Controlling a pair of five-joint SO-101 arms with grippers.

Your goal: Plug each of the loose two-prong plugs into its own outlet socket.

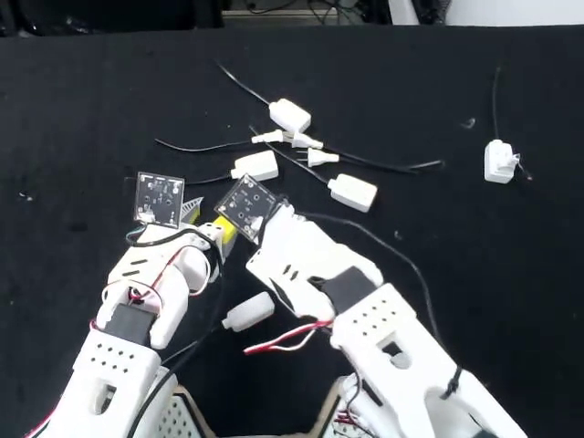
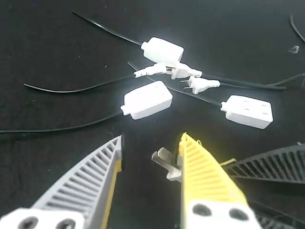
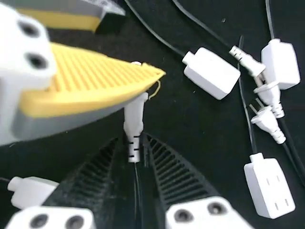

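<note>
Black table runs to a far edge (white surface beyond it)

1 white plug pinched in the right gripper, prongs outward. 3 more white plugs clustered together, 1 with bare prongs showing, among 3 white outlet sockets lying flat, each on a thin black cord. 4th socket well apart, alone.
</note>
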